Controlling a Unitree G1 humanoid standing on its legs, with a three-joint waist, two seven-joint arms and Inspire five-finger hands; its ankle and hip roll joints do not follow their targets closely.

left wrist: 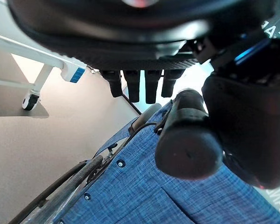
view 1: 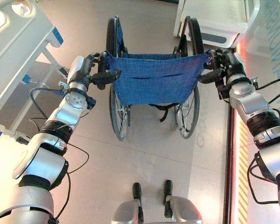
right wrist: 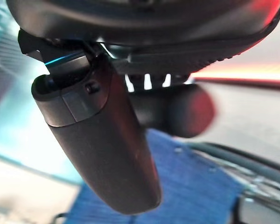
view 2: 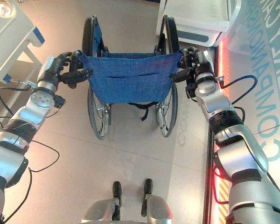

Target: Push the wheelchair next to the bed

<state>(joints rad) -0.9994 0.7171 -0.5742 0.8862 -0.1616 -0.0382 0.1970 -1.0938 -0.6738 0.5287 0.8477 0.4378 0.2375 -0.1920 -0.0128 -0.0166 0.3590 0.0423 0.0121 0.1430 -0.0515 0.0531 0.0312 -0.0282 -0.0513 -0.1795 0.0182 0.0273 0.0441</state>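
The wheelchair (view 1: pixel 154 79) stands straight ahead of me with its blue cloth backrest facing me and its big wheels (view 1: pixel 117 112) on the pale floor. My left hand (view 1: pixel 97 69) is open around the left push handle (left wrist: pixel 189 149), with its thumb (left wrist: pixel 252 126) on one side of the handle and its fingers (left wrist: pixel 135 86) on the other. At the other side my right hand (view 1: pixel 218 63) is open at the right push handle (right wrist: pixel 177 109), thumb (right wrist: pixel 102 140) stretched out. The white hospital bed (view 1: pixel 18 42) lies to the wheelchair's left, a short gap away.
A second white bed or cabinet (view 1: pixel 219 18) stands beyond the wheelchair at the far right. A glowing orange-red strip (view 1: pixel 238 135) runs along the floor on the right beside a pale wall panel with large letters (view 2: pixel 266 70). Open floor lies between me and the wheelchair.
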